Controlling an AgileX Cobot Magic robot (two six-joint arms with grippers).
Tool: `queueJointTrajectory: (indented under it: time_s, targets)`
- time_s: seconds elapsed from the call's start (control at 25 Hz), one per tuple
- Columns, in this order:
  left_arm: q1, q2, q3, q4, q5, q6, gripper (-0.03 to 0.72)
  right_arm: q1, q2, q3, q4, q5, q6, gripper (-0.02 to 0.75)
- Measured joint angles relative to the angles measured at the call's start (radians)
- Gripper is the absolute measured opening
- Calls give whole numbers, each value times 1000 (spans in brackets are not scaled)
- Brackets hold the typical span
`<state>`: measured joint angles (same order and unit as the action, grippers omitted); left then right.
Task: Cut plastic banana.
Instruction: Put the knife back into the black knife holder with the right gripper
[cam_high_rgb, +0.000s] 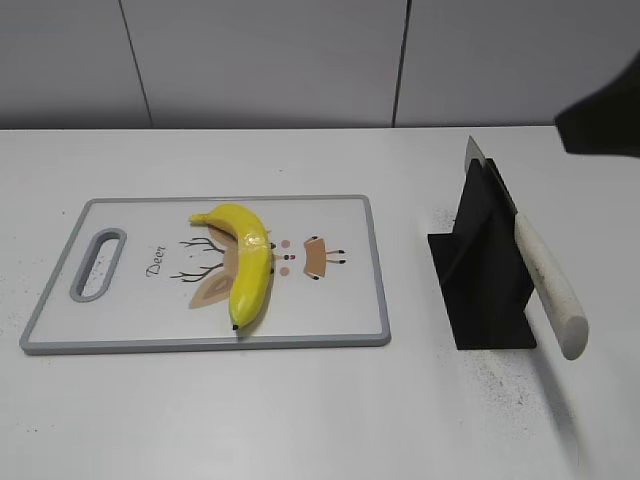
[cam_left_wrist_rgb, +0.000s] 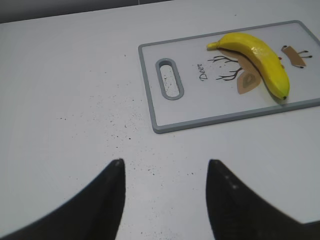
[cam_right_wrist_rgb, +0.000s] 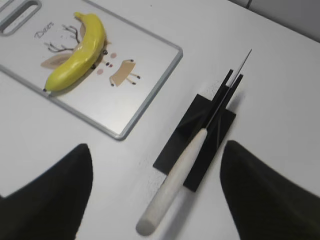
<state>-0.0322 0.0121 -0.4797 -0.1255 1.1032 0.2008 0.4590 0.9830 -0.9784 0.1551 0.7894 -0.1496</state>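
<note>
White table (cam_high_rgb: 300, 420): knife (cam_high_rgb: 545, 275) slotted in black holder (cam_high_rgb: 480, 290).

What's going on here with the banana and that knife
Nothing is being handled yet. The banana lies whole on the board, and the knife sits in its black stand to the right of the board. The right tool hangs open above the knife handle, likely about to grab it. The left tool is open over bare table, left of the board.
</note>
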Motion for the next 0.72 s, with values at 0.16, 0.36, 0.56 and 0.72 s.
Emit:
queueJointTrajectory:
  time_s: [0.16, 0.36, 0.56, 0.72]
  targets:
    - [0, 0, 0, 0, 0, 0, 499, 0, -172, 155, 6, 49, -30, 595]
    - [0, 0, 0, 0, 0, 0, 499, 0, -432, 339, 7, 67, -34, 594]
    - [0, 0, 0, 0, -1, 0, 499, 0, -672, 440, 6, 136, -34, 594]
    - [0, 0, 0, 0, -1, 0, 499, 0, -803, 448, 3, 198, -34, 594]
